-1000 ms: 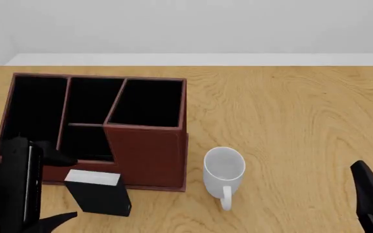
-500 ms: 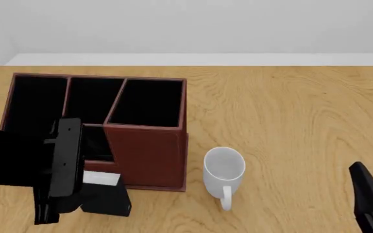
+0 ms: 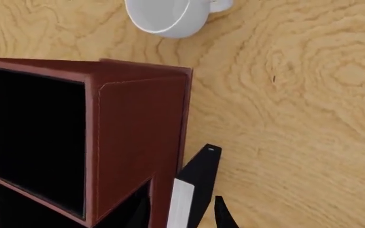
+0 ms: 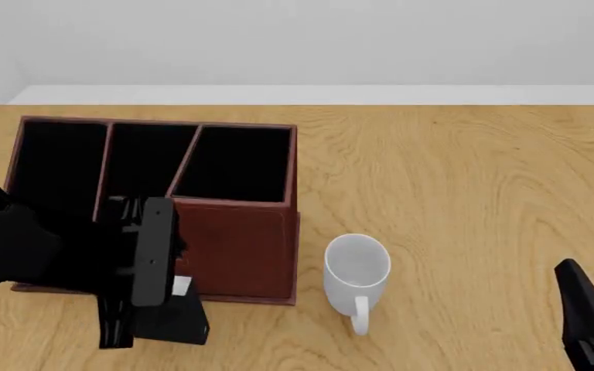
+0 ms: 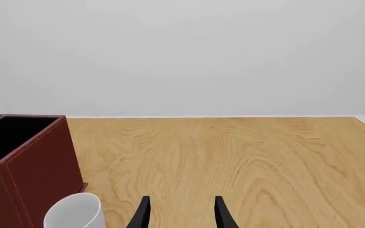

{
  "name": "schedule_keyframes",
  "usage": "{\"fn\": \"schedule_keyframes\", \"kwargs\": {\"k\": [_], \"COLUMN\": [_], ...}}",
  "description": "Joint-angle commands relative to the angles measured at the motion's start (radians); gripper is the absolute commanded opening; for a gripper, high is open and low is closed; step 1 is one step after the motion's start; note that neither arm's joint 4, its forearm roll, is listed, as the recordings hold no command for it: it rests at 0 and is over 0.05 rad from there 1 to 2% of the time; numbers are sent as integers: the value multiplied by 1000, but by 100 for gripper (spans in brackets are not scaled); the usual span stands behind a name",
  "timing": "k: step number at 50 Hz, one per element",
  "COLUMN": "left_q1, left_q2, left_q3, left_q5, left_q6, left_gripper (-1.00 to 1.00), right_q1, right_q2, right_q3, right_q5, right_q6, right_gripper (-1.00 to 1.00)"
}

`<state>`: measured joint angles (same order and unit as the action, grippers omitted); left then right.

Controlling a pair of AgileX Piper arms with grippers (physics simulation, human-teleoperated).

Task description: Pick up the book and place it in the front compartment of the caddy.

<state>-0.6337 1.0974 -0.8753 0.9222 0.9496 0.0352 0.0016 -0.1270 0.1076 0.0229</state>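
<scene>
The book (image 4: 182, 320), black with a white page edge, stands on the table against the near wall of the reddish-brown caddy (image 4: 237, 246). My left arm (image 4: 145, 259) hangs over it and hides most of it in the front view. In the left wrist view the book (image 3: 198, 183) sits between the fingers of my left gripper (image 3: 181, 211), which is open and straddles it beside the caddy (image 3: 138, 137) wall. My right gripper (image 5: 181, 211) is open and holds nothing, low at the table's near right (image 4: 586, 313).
A white mug (image 4: 357, 269) stands upright just right of the caddy, handle toward the near edge; it also shows in both wrist views as the mug (image 3: 167, 16) and the mug (image 5: 74, 213). Bare wooden table (image 4: 483, 185) stretches to the right.
My left arm swung in from the table's left edge, rightward over the book, and now its fingers straddle it. The book, mug and right arm stayed put.
</scene>
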Motion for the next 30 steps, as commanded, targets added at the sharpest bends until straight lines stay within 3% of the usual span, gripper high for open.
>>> {"fn": "schedule_keyframes", "kwargs": {"k": [1,24,30], "left_q1": [-22,-37,-13], "left_q2": [39,77,91], "left_q3": [37,109,128], "left_q5": [-48,-129,-150], "left_q6": [-17,-95,-86], "left_gripper": [100,100,100], "right_q1": [0,-2,-2], "right_q2": [-1,0,0], "right_q3": [7,30,31], "right_q5": [-5,-20,-20], "right_q6": [4,7,6], "right_gripper": [100,100,100]}}
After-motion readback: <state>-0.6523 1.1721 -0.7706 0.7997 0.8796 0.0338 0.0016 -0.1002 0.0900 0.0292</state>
